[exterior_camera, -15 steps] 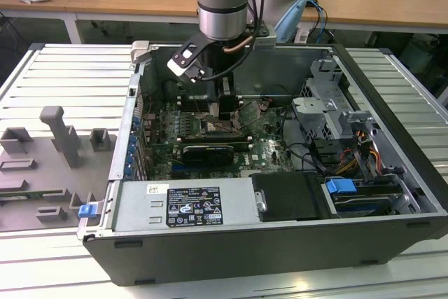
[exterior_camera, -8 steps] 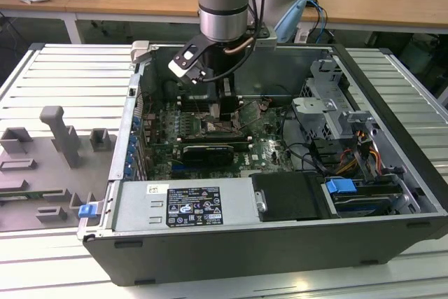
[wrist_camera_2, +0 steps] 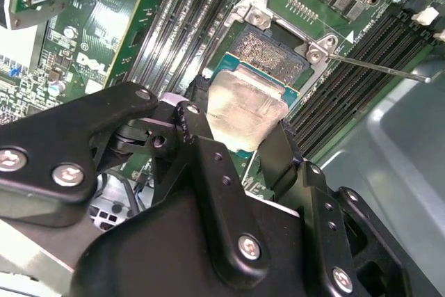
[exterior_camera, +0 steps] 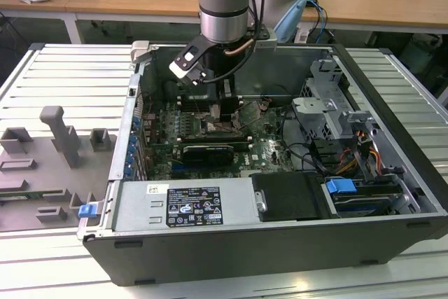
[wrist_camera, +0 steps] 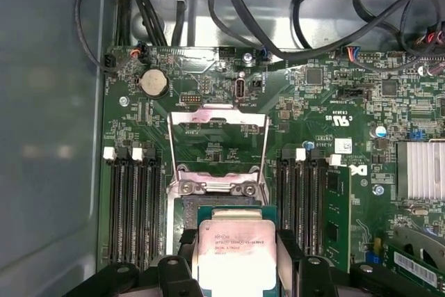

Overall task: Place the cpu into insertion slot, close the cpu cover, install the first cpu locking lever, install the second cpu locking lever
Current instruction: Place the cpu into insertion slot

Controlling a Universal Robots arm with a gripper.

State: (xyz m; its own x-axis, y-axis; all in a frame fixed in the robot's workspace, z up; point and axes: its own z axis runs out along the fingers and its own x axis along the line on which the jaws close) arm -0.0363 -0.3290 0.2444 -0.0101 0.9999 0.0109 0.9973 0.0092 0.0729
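Second wrist view shows the gripper (wrist_camera_2: 238, 124) with its two black fingers pinching the cpu (wrist_camera_2: 245, 102) by opposite edges, silver top up. The chip hangs over one side of the insertion slot (wrist_camera_2: 268, 50), whose dark contact field lies partly bare beyond it; whether chip and socket touch I cannot tell. In the first wrist view the cpu cover (wrist_camera: 220, 116) stands swung up off the slot, and a thin locking lever (wrist_camera_2: 375, 67) juts free beside the socket, so I judge the task to be in its first step, with seating, cover and both levers undone.
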